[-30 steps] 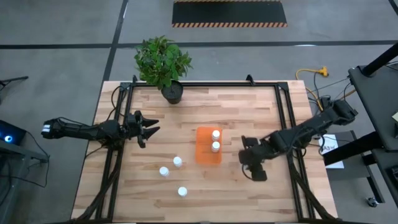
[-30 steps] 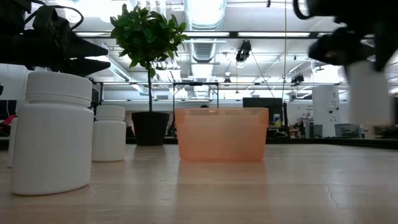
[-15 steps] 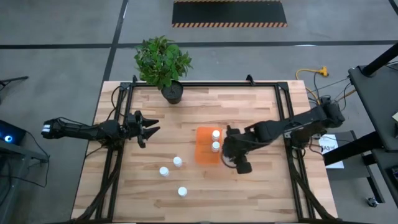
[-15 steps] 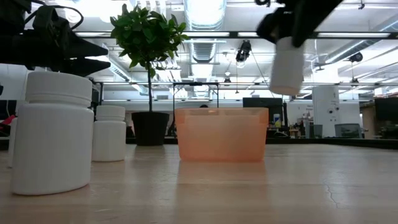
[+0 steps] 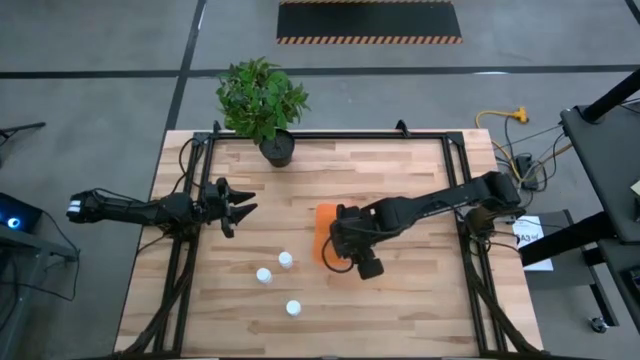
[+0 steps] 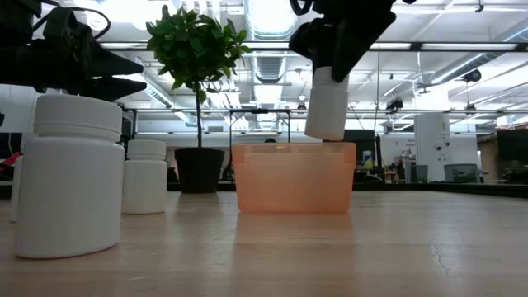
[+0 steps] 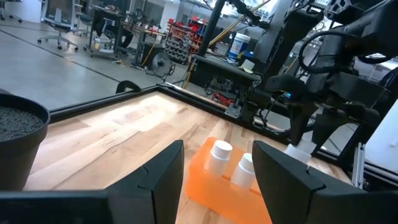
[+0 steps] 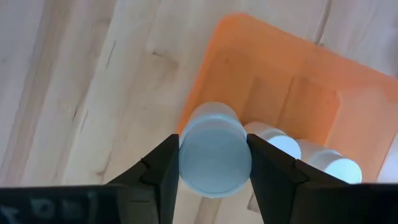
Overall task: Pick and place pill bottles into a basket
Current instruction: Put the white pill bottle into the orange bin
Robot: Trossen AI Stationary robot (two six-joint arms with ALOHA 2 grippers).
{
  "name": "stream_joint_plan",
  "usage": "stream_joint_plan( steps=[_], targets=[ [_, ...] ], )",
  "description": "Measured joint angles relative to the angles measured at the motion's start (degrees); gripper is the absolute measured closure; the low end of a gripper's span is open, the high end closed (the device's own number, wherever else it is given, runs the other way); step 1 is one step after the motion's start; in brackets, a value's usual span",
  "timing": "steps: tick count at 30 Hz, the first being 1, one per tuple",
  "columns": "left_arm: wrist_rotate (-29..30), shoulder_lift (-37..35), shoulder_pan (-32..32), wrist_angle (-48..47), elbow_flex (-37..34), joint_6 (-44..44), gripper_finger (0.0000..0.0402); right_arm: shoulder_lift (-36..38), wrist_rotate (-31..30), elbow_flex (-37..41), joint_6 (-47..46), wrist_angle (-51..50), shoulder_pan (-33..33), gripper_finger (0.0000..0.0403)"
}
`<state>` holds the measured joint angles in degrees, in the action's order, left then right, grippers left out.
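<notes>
Your right end effector (image 8: 212,163) holds a small white cylindrical pill bottle (image 8: 214,152) over the bright orange rectangular plastic basket (image 8: 311,93).
You see the bottle pinched between both fingers, hanging just above the basket's empty end, beside two bottles inside. Three more stand on the wooden desk (image 5: 400,300). Your left end effector (image 5: 240,208) hovers apart, partly open, empty.

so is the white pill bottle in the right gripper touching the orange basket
Apart. The low view shows the white pill bottle hanging in the right gripper, a gap above the orange basket rim.
</notes>
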<state>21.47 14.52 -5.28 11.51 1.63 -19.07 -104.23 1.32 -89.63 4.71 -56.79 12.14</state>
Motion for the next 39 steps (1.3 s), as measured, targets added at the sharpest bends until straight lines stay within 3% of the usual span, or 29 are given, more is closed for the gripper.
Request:
stream_joint_plan(
  steps=[20, 30, 39],
  targets=[
    [0.0, 0.0, 0.0, 0.0, 0.0, 0.0, 0.0228, -9.1, 0.1, 0.1, 3.3, 0.6, -0.8, 0.0255],
    [0.0, 0.0, 0.0, 0.0, 0.0, 0.0, 0.0228, -10.3, 0.2, 0.1, 4.1, 0.6, -0.9, 0.0253],
    [0.0, 0.0, 0.0, 0.0, 0.0, 0.0, 0.0228, -10.2, 0.2, 0.1, 4.3, 0.5, -0.9, 0.0205]
  ],
)
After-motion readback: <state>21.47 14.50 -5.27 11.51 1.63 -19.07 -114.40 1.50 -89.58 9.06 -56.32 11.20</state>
